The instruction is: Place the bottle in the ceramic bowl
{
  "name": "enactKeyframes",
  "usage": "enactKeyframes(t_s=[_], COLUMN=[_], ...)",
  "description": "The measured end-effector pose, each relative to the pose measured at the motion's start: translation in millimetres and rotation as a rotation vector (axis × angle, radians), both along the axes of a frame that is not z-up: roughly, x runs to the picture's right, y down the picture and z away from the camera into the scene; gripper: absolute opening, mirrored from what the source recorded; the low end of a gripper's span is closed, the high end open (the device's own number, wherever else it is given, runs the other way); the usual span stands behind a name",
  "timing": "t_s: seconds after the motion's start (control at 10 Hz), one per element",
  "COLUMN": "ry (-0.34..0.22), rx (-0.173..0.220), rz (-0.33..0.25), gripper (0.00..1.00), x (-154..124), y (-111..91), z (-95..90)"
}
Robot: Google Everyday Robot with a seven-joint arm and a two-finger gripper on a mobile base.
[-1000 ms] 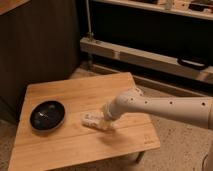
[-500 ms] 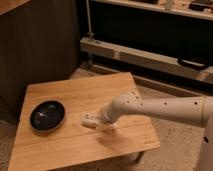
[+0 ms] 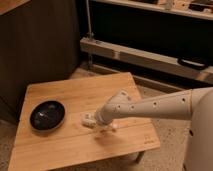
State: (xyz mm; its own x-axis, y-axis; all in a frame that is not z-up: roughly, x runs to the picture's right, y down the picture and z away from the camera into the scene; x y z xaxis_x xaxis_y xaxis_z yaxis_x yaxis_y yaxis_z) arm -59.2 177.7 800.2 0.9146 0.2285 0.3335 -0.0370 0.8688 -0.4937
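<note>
A small clear-whitish plastic bottle with a pale label is lying on its side on a low rectangular table of light wood. It is resting near the middle of the tabletop, a little toward the front edge. Which way its cap is pointing cannot be told.

The bottle is lying outside the round, shallow, glossy black ceramic bowl. The bowl is sitting upright to the bottle's left, near the table's left side, with a strip of bare wood showing between the two.

The robot's gripper is hovering over the table near the bottle's right end. The rounded white wrist is covering most of the gripper, but it is not clasping the bottle.

The long white arm, dotted with small dark marks, is reaching in from the right and sloping down across the table's right half. It is joining the robot's broad white body at the right edge of the view.

Around the table, a pale speckled floor is showing. A dark wooden panel is standing behind the table on the left. A thin metal post is rising beside the panel, and a long pale ledge is running off to the right beneath dark shelving.
</note>
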Motion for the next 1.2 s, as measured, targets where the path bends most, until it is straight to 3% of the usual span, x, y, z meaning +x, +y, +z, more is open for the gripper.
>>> enactKeyframes(t_s=[0.4,0.8,1.0,1.2], ry=[0.030,0.078,0.063,0.063], rx=[0.004,-0.040,-0.082,-0.082], rz=[-0.011,-0.004,-0.008,-0.016], gripper=[0.65,0.63,0.44,0.24], x=[4,20,21,21], y=[1,15,19,19], z=[13.9,44.5,46.1,44.5])
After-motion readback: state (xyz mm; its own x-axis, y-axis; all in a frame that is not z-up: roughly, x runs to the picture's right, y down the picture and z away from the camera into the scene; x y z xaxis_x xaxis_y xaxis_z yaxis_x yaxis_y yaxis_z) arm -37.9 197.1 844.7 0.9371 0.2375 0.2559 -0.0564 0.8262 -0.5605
